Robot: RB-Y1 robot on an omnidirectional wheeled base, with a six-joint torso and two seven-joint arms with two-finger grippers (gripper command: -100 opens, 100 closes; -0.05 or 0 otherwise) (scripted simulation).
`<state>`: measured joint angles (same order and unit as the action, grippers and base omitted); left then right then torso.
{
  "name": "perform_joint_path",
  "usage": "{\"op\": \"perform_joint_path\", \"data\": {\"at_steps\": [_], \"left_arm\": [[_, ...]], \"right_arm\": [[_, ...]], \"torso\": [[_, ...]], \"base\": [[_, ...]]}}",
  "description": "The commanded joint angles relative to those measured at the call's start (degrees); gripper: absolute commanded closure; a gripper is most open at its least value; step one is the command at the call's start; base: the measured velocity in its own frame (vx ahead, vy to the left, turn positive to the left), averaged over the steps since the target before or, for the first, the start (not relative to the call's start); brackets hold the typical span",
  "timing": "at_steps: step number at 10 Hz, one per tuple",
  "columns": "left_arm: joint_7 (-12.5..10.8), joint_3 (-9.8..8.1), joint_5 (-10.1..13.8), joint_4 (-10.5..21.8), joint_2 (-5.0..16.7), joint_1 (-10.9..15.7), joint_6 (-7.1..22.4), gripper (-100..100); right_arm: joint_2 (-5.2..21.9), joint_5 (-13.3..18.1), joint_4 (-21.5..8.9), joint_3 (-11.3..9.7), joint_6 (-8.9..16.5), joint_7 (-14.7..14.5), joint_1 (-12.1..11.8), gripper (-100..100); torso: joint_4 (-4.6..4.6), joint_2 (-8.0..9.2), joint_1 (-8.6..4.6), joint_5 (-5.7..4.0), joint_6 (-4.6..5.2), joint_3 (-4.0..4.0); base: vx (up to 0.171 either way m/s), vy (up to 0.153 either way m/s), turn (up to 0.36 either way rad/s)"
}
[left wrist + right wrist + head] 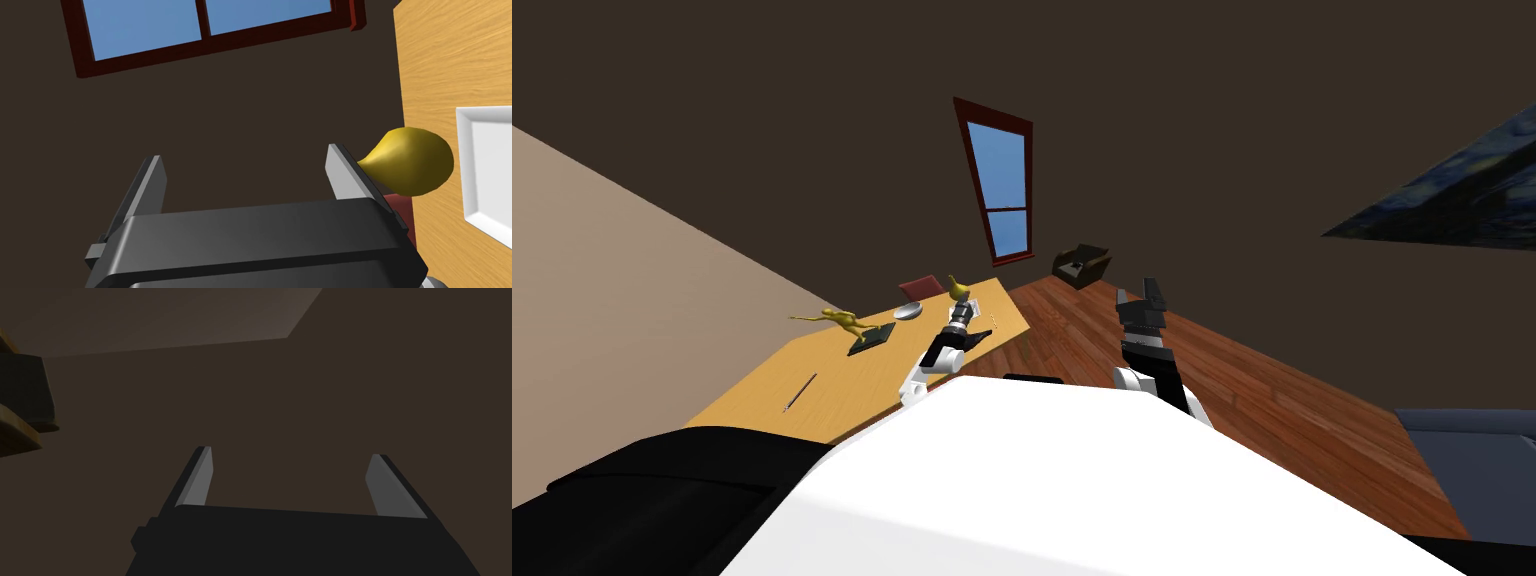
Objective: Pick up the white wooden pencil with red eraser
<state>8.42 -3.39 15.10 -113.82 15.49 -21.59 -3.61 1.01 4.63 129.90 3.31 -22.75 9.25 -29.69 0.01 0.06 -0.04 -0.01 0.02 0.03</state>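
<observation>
left tool (pixel 961 312) (pixel 245 160): open, fingers spread, nothing between them; held out over the far right part of the surface
right tool (pixel 1139 292) (pixel 290 455): open, empty; raised over the wood floor (pixel 1272 390), well apart from the surface
surface (pixel 812 360) (pixel 450 60): orange-brown wood top, running from near left to far right in head view
pencil (pixel 993 321): thin pale sliver lying flat on the surface by its far right edge, just beside the left tool and not touched by it; too small to tell the eraser end
yellow pear-shaped thing (pixel 958 288) (pixel 412 167): at the far edge of the surface, just past one left finger in the wrist view
white tray (pixel 487 170): on the surface, just beside the yellow thing
yellow figure (pixel 847 320): on a dark base, mid surface
thin grey stick (pixel 800 391): flat on the near end, well apart from both tools
window (pixel 999 180) (pixel 200 30): dark red frame, in the wall beyond the surface
</observation>
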Motion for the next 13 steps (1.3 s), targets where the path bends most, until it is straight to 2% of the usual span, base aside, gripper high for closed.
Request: {"op": "perform_joint_path", "data": {"at_steps": [1,2,3,4,5,6,7,8,10,11,12,13], "left_arm": [[0.95,0.15,0.83,1.02,0.71,0.13,1.73,-100],[2.56,0.2,2.68,3.43,2.4,1.05,3.92,-100],[2.56,0.2,2.68,3.43,2.4,1.05,4.55,-100],[4.22,0.27,4.61,5.21,4.11,2.02,6.71,-100],[4.22,0.27,4.61,5.98,4.11,2.02,7.45,-100],[5.92,0.35,6.6,7.85,5.84,3.05,9.26,-100],[5.92,0.35,6.6,8.65,5.84,3.05,10.41,-100],[7.66,0.45,8.64,11.17,7.59,4.11,11.75,-100],[7.66,0.45,8.64,11.42,7.59,4.11,13.41,-100],[9.42,0.57,10.7,14.2,9.34,5.22,15.53,-100],[9.42,0.57,10.7,14.29,9.34,5.22,16.39,-100],[11.18,0.71,12.79,17.22,11.1,6.36,17.75,-100]], "right_arm": [[0.0,0.0,0.0,0.0,0.0,0.0,0.0,0],[0.0,0.0,0.0,0.0,0.0,0.0,-0.01,0],[0.0,0.0,0.0,0.0,0.0,0.0,0.0,0],[0.0,0.0,0.0,0.0,0.0,0.0,-0.01,0],[0.0,0.0,0.0,0.0,0.0,0.0,0.0,0],[0.0,0.0,0.0,0.0,0.0,0.0,-0.01,0],[0.0,0.0,0.0,0.0,0.0,0.0,0.0,0],[0.0,0.0,0.0,0.01,0.0,0.0,-0.01,0],[0.0,0.0,0.0,0.01,0.0,0.0,-0.01,0],[0.0,0.0,0.0,0.01,0.0,0.0,-0.01,0],[0.0,0.0,0.0,0.0,0.0,0.0,0.0,0],[0.0,0.0,0.0,0.01,0.0,0.0,-0.01,0]], "torso": [[0.0,0.0,0.0,0.0,0.0,0.0],[0.0,0.01,0.01,0.0,-0.03,0.01],[0.0,0.01,0.0,0.0,-0.02,0.01],[0.0,-0.01,0.01,0.0,-0.03,0.0],[0.0,-0.01,0.0,0.0,0.0,0.0],[0.0,-0.01,0.02,0.0,-0.04,0.0],[0.0,-0.02,0.03,0.0,0.0,-0.01],[0.0,-0.02,0.04,0.01,-0.04,-0.01],[0.0,-0.02,0.04,0.0,-0.04,-0.01],[0.0,-0.04,0.06,0.0,-0.05,-0.02],[-0.01,-0.05,0.05,0.01,-0.01,-0.03],[0.0,-0.04,0.05,0.0,-0.04,-0.02]], "base": [[-0.019,-0.015,-0.063],[-0.018,-0.019,-0.109],[-0.013,-0.015,-0.069],[-0.016,-0.019,-0.144],[-0.014,-0.012,-0.07],[-0.015,-0.014,-0.164],[-0.012,-0.008,-0.065],[-0.013,-0.014,-0.155],[-0.008,-0.005,-0.028],[-0.005,-0.008,-0.117],[-0.007,-0.005,-0.114],[-0.009,-0.006,-0.214]]}}
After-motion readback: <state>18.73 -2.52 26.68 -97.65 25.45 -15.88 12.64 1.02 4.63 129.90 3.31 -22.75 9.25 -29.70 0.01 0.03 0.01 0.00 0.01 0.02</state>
